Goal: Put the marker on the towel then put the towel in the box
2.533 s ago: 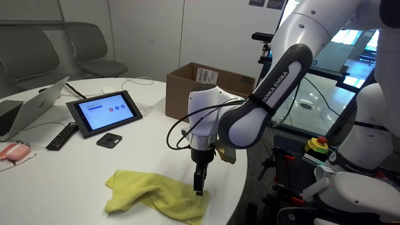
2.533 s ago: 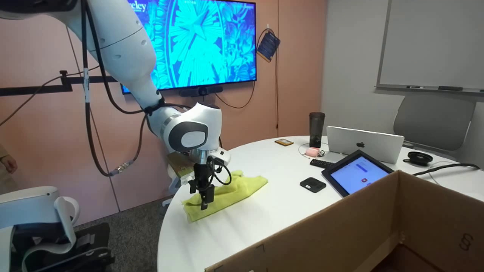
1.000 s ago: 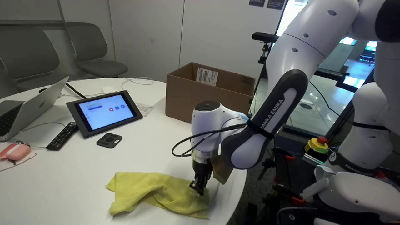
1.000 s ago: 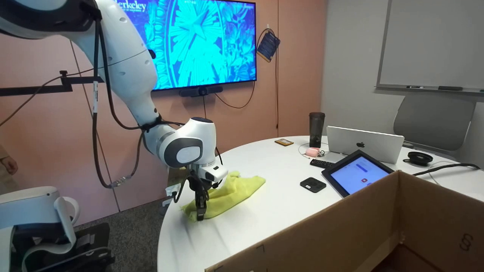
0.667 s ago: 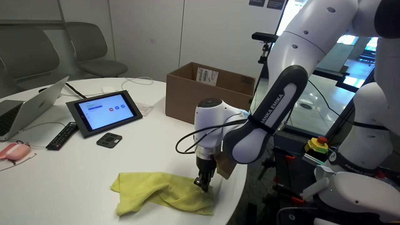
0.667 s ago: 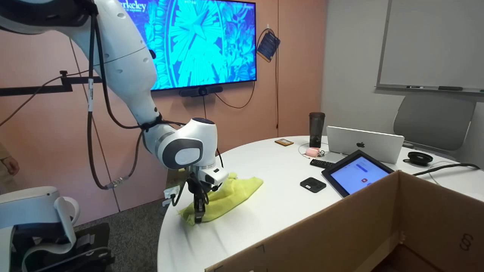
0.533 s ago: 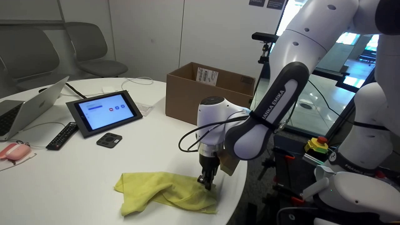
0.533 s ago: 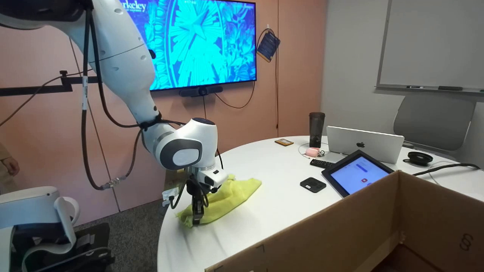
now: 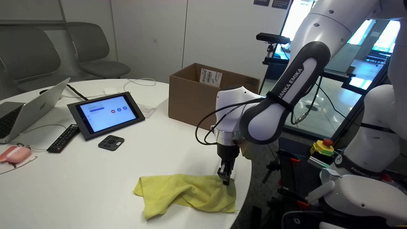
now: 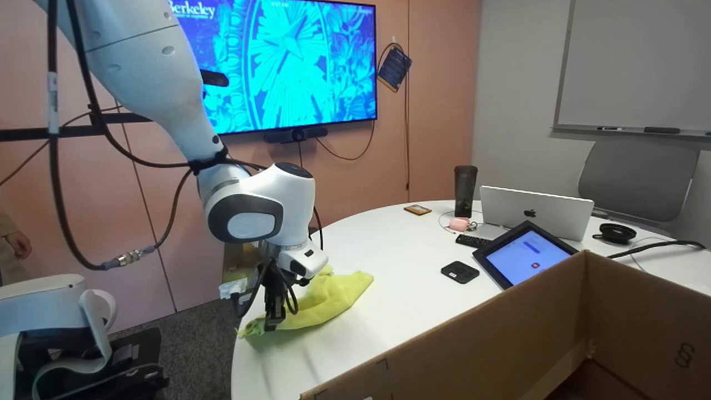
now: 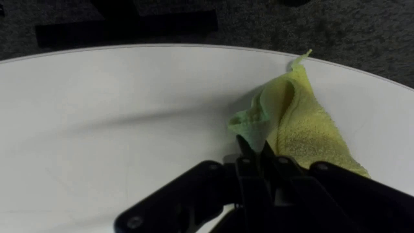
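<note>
A crumpled yellow towel [image 9: 187, 194] lies on the white table near its rounded edge; it also shows in the other exterior picture as a towel [image 10: 339, 297]. My gripper [image 9: 225, 182] points down at one end of it. In the wrist view the gripper [image 11: 254, 144] is shut on a greenish pinched fold of the towel [image 11: 300, 123], while a loose corner reaches the table's rim. Behind the arm, the open cardboard box [image 9: 190, 100] stands apart from the towel; its inner wall [image 10: 483, 333] shows from above. A marker is in view on the whiteboard's ledge.
A tablet [image 9: 108, 113], a black puck-like device [image 9: 111, 142], a remote [image 9: 63, 138] and a laptop [image 9: 38, 105] occupy the table's far side. The table edge [image 11: 168, 45] runs close to the gripper, with dark floor beyond. A black tumbler [image 10: 465, 190] stands farther back.
My gripper has come down on the towel's end and shut on it. In an exterior view the towel has since slid right, toward the table's edge, along with the gripper.
</note>
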You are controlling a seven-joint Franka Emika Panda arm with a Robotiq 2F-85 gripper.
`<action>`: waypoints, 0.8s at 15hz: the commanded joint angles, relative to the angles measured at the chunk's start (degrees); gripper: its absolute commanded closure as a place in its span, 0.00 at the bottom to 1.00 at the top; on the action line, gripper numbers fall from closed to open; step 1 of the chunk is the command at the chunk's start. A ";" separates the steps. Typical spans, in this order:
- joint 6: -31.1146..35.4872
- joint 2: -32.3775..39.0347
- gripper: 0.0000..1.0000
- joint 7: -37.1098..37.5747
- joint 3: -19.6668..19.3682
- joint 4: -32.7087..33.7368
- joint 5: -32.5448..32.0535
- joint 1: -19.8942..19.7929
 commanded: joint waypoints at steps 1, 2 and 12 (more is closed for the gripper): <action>-3.05 -5.45 0.98 -4.05 1.08 -2.70 3.05 -2.14; -3.60 -5.86 0.97 -5.02 1.17 -2.14 3.73 -2.48; -5.00 -0.47 0.96 -3.86 3.10 14.77 19.01 -2.95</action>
